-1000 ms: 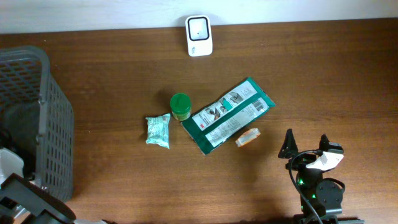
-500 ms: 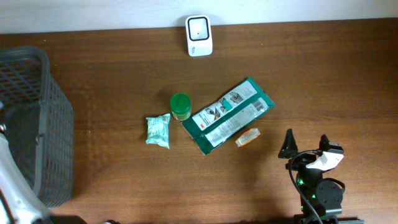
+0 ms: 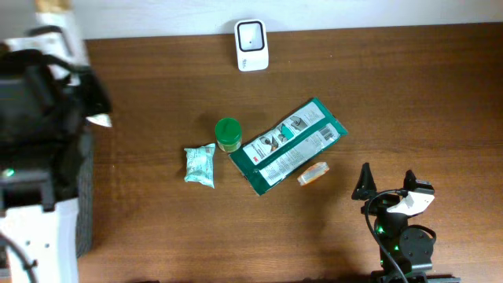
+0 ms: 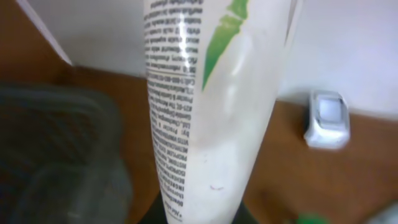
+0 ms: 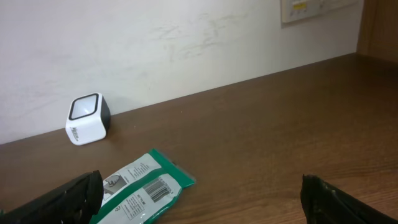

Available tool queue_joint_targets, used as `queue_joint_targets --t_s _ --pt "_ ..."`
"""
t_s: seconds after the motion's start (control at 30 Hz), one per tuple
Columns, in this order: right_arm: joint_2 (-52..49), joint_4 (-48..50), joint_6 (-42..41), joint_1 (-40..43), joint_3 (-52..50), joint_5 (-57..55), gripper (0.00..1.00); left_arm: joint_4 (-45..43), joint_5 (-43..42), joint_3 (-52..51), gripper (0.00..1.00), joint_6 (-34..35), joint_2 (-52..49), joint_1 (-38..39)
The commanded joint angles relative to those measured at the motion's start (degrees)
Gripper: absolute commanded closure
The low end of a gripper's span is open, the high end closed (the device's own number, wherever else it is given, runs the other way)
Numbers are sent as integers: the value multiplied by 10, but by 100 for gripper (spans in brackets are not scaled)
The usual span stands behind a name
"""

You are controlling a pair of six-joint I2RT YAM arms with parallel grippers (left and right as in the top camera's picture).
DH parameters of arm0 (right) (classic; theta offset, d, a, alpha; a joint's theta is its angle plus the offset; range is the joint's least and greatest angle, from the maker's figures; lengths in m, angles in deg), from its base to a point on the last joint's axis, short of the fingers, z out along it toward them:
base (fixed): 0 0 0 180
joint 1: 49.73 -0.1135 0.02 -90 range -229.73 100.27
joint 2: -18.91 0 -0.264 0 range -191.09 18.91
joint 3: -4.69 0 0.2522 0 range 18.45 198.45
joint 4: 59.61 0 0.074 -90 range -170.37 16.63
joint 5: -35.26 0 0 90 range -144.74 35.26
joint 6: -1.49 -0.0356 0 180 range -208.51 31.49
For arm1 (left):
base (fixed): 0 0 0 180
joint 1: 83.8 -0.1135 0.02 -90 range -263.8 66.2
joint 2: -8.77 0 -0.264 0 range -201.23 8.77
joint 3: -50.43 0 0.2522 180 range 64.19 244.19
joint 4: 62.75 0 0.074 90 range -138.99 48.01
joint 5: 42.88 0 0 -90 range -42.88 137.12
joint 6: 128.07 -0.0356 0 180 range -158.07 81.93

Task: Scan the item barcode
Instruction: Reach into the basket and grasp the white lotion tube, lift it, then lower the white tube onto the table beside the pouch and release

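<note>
Left claw (image 4: 200, 216) clamps a white printed tube (image 4: 211, 106), well left of the barcode scanner (image 3: 251, 45); right claw (image 3: 385, 185) gapes wide, empty, well apart from it.

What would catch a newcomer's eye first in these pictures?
The white tube, marked with a green leaf, fills the left wrist view, held by the left gripper with its small print facing the camera. On the wooden table, the green pouch lies flat in the middle. The white scanner sits at the far edge by the wall.
</note>
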Motion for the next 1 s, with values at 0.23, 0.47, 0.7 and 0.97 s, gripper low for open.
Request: queue_joint_targets --t_s 0.23,0.47,0.7,0.97 --pt "4 -3 2 0 -4 1 2 173 1 9 100 49 -147 61" --pt "4 -3 2 0 -4 1 2 189 15 6 100 107 -273 61" --pt "4 -3 2 0 -4 1 2 142 25 -35 100 115 -333 73" --pt "4 -3 2 0 -4 1 2 6 45 -140 100 112 -343 103"
